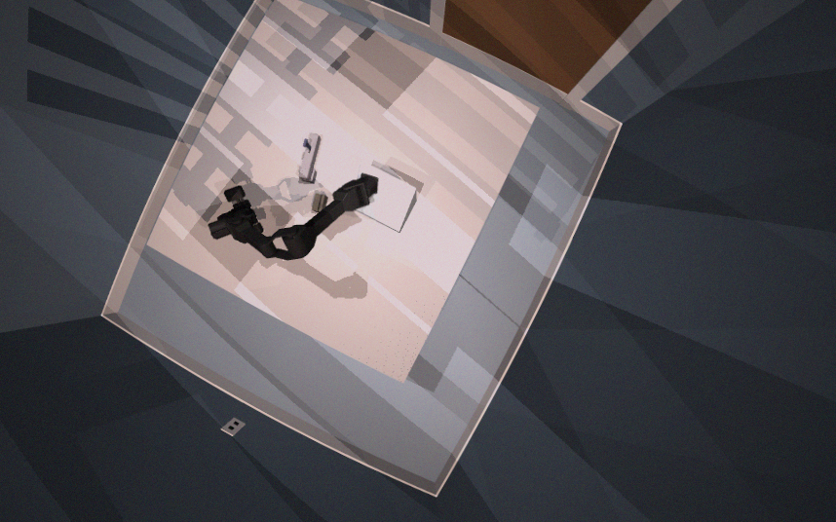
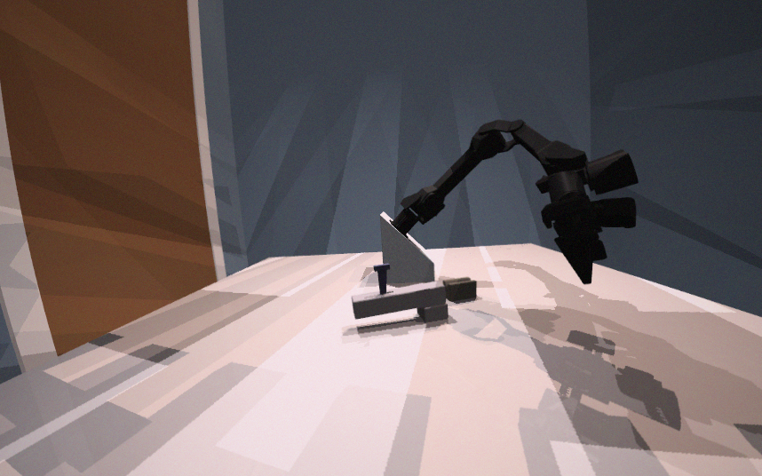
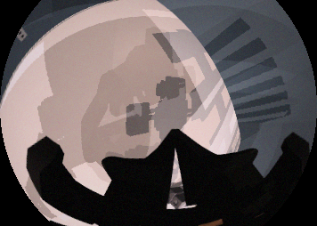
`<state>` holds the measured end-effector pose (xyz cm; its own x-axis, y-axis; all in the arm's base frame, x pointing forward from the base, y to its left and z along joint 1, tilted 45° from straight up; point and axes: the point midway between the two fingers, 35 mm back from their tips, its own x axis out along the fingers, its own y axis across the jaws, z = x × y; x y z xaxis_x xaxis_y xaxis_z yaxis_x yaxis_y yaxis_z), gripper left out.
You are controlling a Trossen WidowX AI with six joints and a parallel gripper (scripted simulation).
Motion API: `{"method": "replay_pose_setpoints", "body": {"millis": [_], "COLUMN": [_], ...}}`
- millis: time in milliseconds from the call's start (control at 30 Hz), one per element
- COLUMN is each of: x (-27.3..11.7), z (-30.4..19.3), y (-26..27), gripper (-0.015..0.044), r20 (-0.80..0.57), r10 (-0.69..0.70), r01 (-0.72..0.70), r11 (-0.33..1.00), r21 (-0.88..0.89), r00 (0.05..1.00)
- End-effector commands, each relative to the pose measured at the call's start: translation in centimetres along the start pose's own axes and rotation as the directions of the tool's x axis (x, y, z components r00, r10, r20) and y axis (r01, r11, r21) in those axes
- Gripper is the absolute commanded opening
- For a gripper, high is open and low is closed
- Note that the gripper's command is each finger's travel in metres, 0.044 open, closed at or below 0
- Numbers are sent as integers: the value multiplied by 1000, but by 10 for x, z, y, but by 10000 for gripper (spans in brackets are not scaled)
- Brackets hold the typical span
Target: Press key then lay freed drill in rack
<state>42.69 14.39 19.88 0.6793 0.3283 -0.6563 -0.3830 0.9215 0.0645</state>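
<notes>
While the arm point(image 2: 484, 156) arches high over the desk point(image 2: 325, 378), plenty stays murky down there! From the top view, the grey block fixture point(image 1: 310, 159) near the desk's middle is a small pale sliver, and the arm's own links cover part of the ground beside it. Over on the exterior view the fixture reads better: a long grey bar lying flat, with a dark blue T-shaped key point(image 2: 381, 277) standing upright on its near end, and a darker stub point(image 2: 459, 289) poking out at the far end. Which of those grey pieces is the drill and which is the rack, I cannot tell. A pale wedge-shaped base point(image 2: 404, 254) hides the arm's foot. The wrist view gives only patchy shadows on the desk and a black silhouette filling its lower half; the fixture does not show there at all. No writing or label can be read anywhere; a tiny square plate point(image 1: 232, 426) on the wall past the desk's edge is too small to make out.

And the jaws point(image 2: 585, 276)! Clenched tight to a point, gripping nothing, aimed downward and hanging above the desk. They sit well apart from the key and the fixture, off toward the desk's right-hand edge in the exterior view, touching none of it.
</notes>
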Motion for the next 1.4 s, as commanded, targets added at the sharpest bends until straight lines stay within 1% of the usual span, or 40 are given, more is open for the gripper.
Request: {"method": "replay_pose_setpoints", "body": {"millis": [0,167,267,333,467,633,700,833,867,1367], "x": [19,27,23,17,1,-24,-28,-28,-27,-17], "z": [-49,-113,-157,-185,-235,-284,-289,-289,-290,-294], "y": [-46,-99,-128,-143,-166,-181,-182,-182,-186,-172], "gripper": [0,0,0,0,0,0,0,0,0,0], "r20": [-167,-338,-416,-444,-436,-318,-296,-296,-311,-295], "r10": [11,77,158,223,366,519,534,534,517,534], "r01": [-9,-56,-102,-136,-206,-289,-299,-299,-277,-300], "r11": [1000,996,983,966,905,781,762,762,772,762], "r21": [7,72,153,220,372,553,574,574,572,574], "r00": [986,938,896,868,822,794,792,792,797,792]}}
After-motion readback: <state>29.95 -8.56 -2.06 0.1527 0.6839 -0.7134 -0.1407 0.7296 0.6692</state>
